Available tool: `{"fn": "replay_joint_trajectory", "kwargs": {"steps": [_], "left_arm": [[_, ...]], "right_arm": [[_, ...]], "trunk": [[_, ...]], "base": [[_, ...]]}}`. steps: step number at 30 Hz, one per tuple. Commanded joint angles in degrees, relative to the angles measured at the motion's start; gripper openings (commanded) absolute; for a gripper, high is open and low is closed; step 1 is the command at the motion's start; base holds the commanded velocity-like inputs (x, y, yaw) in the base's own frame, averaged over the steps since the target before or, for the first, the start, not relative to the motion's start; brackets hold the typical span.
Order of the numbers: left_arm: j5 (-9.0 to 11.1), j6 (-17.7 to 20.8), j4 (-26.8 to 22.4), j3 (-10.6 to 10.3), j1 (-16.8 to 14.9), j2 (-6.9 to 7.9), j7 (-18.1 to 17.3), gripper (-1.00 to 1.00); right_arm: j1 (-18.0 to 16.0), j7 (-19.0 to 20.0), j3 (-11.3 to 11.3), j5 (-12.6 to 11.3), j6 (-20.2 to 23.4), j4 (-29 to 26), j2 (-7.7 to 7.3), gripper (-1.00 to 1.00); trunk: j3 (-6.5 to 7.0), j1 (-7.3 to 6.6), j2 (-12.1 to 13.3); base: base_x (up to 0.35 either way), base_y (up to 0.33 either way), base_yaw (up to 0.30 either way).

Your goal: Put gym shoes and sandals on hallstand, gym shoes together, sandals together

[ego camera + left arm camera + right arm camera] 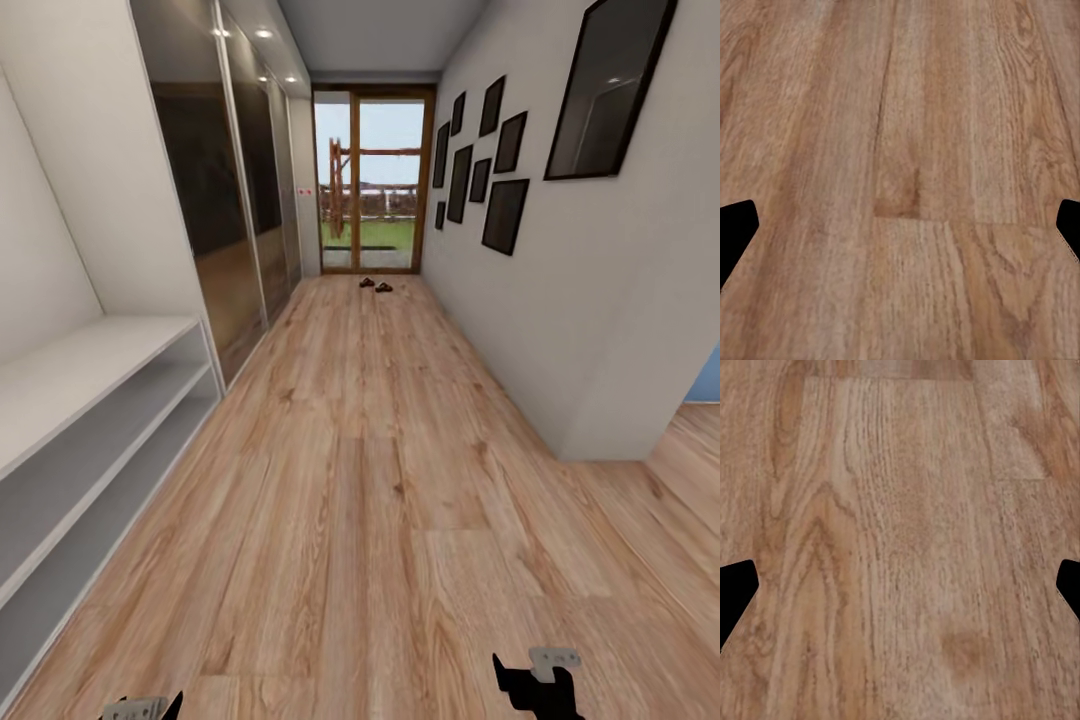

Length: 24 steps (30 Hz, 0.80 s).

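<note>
Head view: a long corridor runs away from the camera, its floor [370, 480] of light brown wood planks with grain and knots filling the middle and lower part of the frame. At the left edge stands the hallstand [95, 400] — a light-grey low unit with two open shelf rows, both bare as far as they show. Behind it, along the upper left, dark glossy wardrobe doors [230, 200] reflect ceiling lights. At the far end, top centre, a wood-framed glass door [372, 180] looks out on grass and a fence. Just in front of that door, on the floor, lie the two sandals [376, 285], small dark shapes close together; detail is too small to tell. The gym shoes cannot be made out. On the right wall hang black picture frames [490, 150], one large at the upper right. At the lower left edge the tip of the left gripper [140, 708] shows, and at the lower right the right gripper [538, 680], dark with a pale bracket, both above bare planks and well apart from the sandals.

Left wrist view: plank flooring with a darker knot near the centre; the two black fingertips [735, 229] sit at opposite edges of the frame — the jaws stand wide apart, holding nothing.

Right wrist view: the same flooring, swirled grain; black fingertips [735, 589] at either edge, jaws wide apart and empty.
</note>
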Motion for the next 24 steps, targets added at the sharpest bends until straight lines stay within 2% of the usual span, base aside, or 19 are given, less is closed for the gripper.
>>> {"fn": "replay_joint_trajectory", "kwargs": {"steps": [1, 24], "left_arm": [[0.5, 0.0, 0.1, 0.2, 0.0, -0.05, -0.6, 1.00], [0.2, -0.1, 0.5, 0.0, 0.0, -0.47, -0.5, 1.00]], "right_arm": [[0.0, 0.3, -0.3, 0.0, -0.2, 0.1, -0.06, 1.00], [0.0, 0.2, -0.3, 0.0, -0.2, 0.2, -0.24, 1.00]], "trunk": [[-0.05, 0.02, 0.0], [-0.05, 0.02, 0.0]], "base": [[0.339, 0.000, 0.000], [0.339, 0.000, 0.000]]}}
